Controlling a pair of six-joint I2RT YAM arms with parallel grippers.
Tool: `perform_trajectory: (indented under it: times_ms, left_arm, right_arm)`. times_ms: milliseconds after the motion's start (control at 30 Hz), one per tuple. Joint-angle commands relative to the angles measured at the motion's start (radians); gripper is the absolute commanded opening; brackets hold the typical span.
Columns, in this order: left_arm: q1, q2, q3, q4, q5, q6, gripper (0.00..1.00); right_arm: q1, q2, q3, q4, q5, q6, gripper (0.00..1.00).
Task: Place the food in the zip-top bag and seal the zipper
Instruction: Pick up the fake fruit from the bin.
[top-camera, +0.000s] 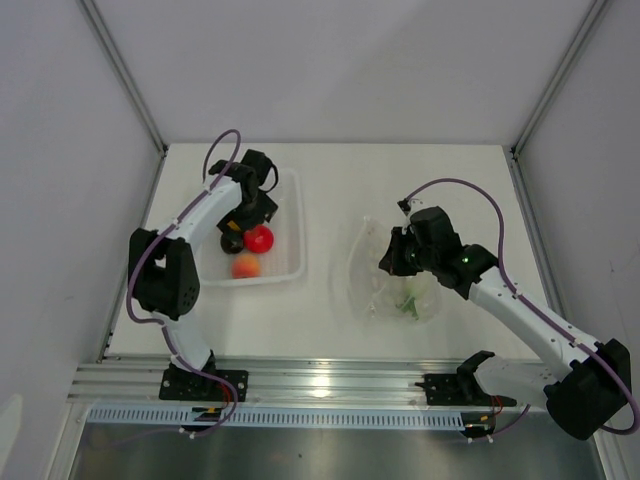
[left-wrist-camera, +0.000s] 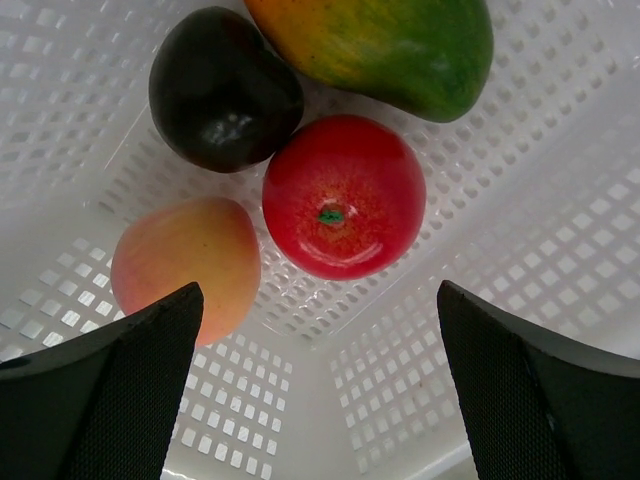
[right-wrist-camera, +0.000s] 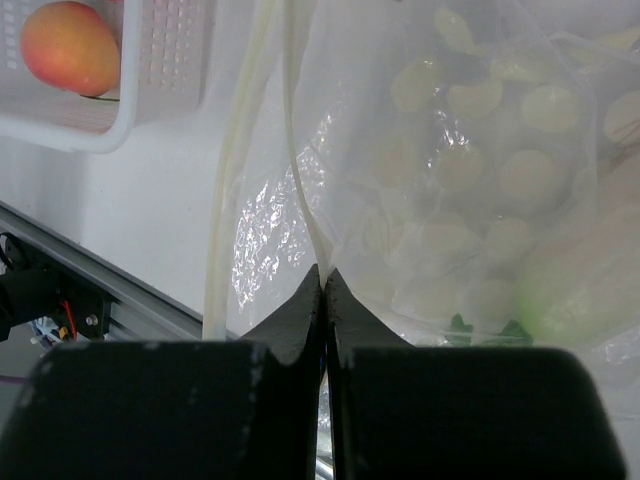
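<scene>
My left gripper (top-camera: 248, 218) hangs open inside the white tray, its jaws wide and empty (left-wrist-camera: 320, 400). Just ahead of it lie a red fruit (left-wrist-camera: 343, 195), an orange peach (left-wrist-camera: 185, 265), a dark brown fruit (left-wrist-camera: 222, 88) and a yellow-green mango (left-wrist-camera: 380, 45). On the right, the transparent zip-top bag (top-camera: 372, 272) lies crinkled on the table, with green food (top-camera: 408, 302) inside. My right gripper (right-wrist-camera: 323, 275) is shut on the bag's edge, pinching one zipper strip (right-wrist-camera: 300, 180); the other strip (right-wrist-camera: 225, 200) hangs apart, so the mouth is unsealed. Pale and green shapes (right-wrist-camera: 560, 300) show through the plastic.
The white perforated tray (top-camera: 295, 215) stands at the left of the table, its walls (left-wrist-camera: 560, 200) close around my left fingers. In the right wrist view its corner (right-wrist-camera: 160, 100) shows with the peach (right-wrist-camera: 70, 48). A metal rail (top-camera: 320, 380) runs along the near edge.
</scene>
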Motion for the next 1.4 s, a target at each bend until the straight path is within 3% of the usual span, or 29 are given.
perform_trajectory:
  times_ms: [0,433,1000,1267,1367]
  left_arm:
    - [0.027,-0.007,-0.040,0.033,0.028,-0.036,1.00]
    - [0.061,0.048,-0.064,0.173,0.074,0.027,0.99]
    - [0.067,0.140,-0.071,0.197,0.125,0.011,0.97]
    - [0.068,0.138,-0.110,0.221,0.119,0.007,0.85]
    - [0.071,0.124,-0.119,0.222,0.119,0.007,0.72]
  right_arm:
    - [-0.004,-0.019,-0.005,0.014,0.013,-0.012,0.00]
    - [-0.002,-0.005,-0.026,0.035,0.010,-0.015,0.00]
    - [-0.004,0.000,-0.032,0.038,0.021,-0.025,0.00]
    - [-0.004,-0.008,-0.034,0.033,0.022,-0.025,0.00]
    - [-0.004,-0.013,-0.034,0.032,0.022,-0.025,0.00]
